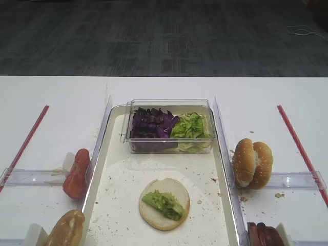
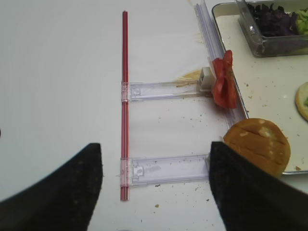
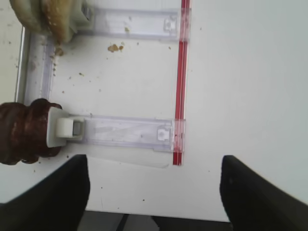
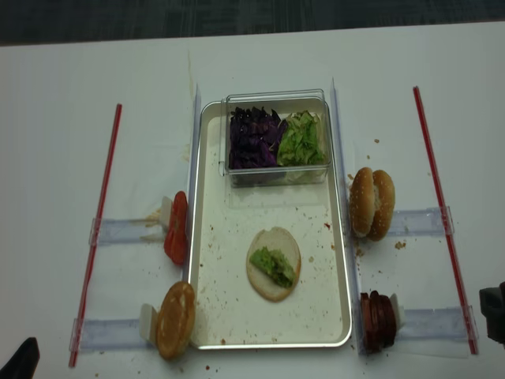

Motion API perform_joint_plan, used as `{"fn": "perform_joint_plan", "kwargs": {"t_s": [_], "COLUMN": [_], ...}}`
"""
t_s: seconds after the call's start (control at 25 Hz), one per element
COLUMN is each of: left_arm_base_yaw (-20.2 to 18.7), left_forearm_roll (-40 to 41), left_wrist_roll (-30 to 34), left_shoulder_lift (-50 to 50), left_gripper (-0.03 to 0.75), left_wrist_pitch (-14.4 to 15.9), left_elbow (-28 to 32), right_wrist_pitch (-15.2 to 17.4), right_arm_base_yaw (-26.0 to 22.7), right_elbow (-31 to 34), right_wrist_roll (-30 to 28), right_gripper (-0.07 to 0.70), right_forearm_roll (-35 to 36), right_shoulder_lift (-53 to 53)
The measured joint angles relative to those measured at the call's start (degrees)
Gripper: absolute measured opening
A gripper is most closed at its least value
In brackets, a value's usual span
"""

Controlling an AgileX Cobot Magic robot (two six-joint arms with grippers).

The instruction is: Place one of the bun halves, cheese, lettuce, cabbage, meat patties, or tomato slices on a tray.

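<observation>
On the off-white tray [image 1: 118, 205] lies a bun half [image 1: 177, 218], cut face up, with a lettuce clump [image 1: 165, 203] on it. More lettuce [image 1: 190, 125] and purple cabbage [image 1: 151, 123] fill the clear box [image 1: 169, 146] at the tray's far end. Tomato slices [image 1: 77, 173] and a bun half [image 1: 65, 229] stand left of the tray. Two bun halves [image 1: 252, 164] and meat patties [image 1: 264, 234] stand right of it. My left gripper [image 2: 154, 187] and right gripper [image 3: 154, 192] hang open and empty over bare table near the front corners. Cheese is out of view.
Clear plastic holder rails [image 4: 118, 230] run out from the tray on both sides to red strips [image 4: 99, 221] [image 4: 438, 205]. Crumbs speckle the tray and table. The table's front edge shows under the right gripper in the right wrist view.
</observation>
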Motion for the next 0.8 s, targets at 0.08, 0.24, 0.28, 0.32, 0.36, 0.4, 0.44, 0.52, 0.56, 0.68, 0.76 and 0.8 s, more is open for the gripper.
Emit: {"fn": "perform_joint_plan", "kwargs": {"t_s": [0.08,0.24,0.28,0.32,0.36,0.4,0.44,0.52,0.56,0.68,0.76,0.8], "left_arm_base_yaw": [0.0,0.0,0.0,0.0,0.0,0.0,0.0,0.0,0.0,0.0,0.0,0.0], "left_forearm_roll": [0.0,0.0,0.0,0.0,0.0,0.0,0.0,0.0,0.0,0.0,0.0,0.0], "left_wrist_roll": [0.0,0.0,0.0,0.0,0.0,0.0,0.0,0.0,0.0,0.0,0.0,0.0], "left_shoulder_lift": [0.0,0.0,0.0,0.0,0.0,0.0,0.0,0.0,0.0,0.0,0.0,0.0], "left_gripper": [0.471,0.471,0.471,0.471,0.471,0.471,0.471,0.471,0.471,0.471,0.471,0.471], "left_wrist_pitch": [0.0,0.0,0.0,0.0,0.0,0.0,0.0,0.0,0.0,0.0,0.0,0.0], "left_elbow": [0.0,0.0,0.0,0.0,0.0,0.0,0.0,0.0,0.0,0.0,0.0,0.0], "right_wrist_pitch": [0.3,0.7,1.0,1.0,1.0,1.2,1.3,1.4,1.4,1.7,1.7,1.7], "right_arm_base_yaw": [0.0,0.0,0.0,0.0,0.0,0.0,0.0,0.0,0.0,0.0,0.0,0.0], "right_elbow": [0.0,0.1,0.1,0.2,0.2,0.2,0.2,0.2,0.2,0.2,0.2,0.2], "right_wrist_roll": [0.0,0.0,0.0,0.0,0.1,0.1,0.1,0.2,0.2,0.2,0.2,0.2], "right_gripper": [0.590,0.590,0.590,0.590,0.590,0.590,0.590,0.590,0.590,0.590,0.590,0.590], "right_forearm_roll": [0.0,0.0,0.0,0.0,0.0,0.0,0.0,0.0,0.0,0.0,0.0,0.0], "right_shoulder_lift": [-4.1,-12.4,-14.6,-16.7,-18.6,-20.4,-23.0,-27.1,-29.2,-31.3,-31.3,-31.3]}}
